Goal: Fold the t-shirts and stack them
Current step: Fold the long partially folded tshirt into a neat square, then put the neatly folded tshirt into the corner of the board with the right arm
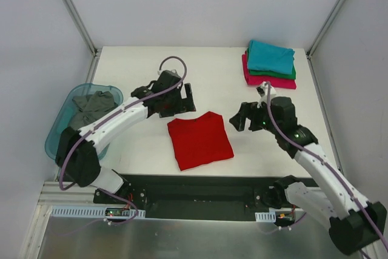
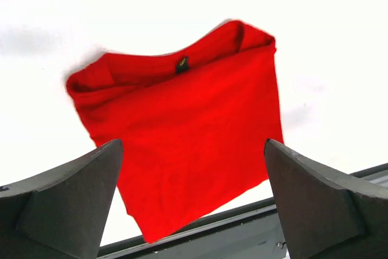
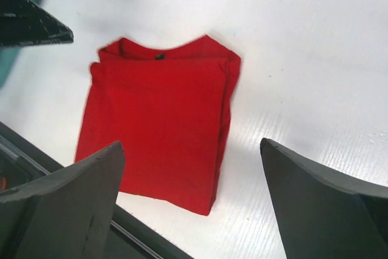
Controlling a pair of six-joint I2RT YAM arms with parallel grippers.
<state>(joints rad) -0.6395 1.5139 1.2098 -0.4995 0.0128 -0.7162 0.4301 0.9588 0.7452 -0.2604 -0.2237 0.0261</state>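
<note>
Label (image 2: 182, 63) on red shirt (image 2: 188, 144); illegible

You have no text you can read here. The only marking is a small dark label (image 2: 182, 63) inside the neck of the red t-shirt (image 2: 194, 150), its yellowish print too tiny to make out.

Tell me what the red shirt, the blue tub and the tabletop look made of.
Red shirt: soft matte cloth, likely cotton knit; folds lie limp and layered.
Blue tub: translucent plastic, smooth; tinted see-through wall.
Tabletop: hard white surface with slight sheen, perhaps laminate; unclear.
</note>
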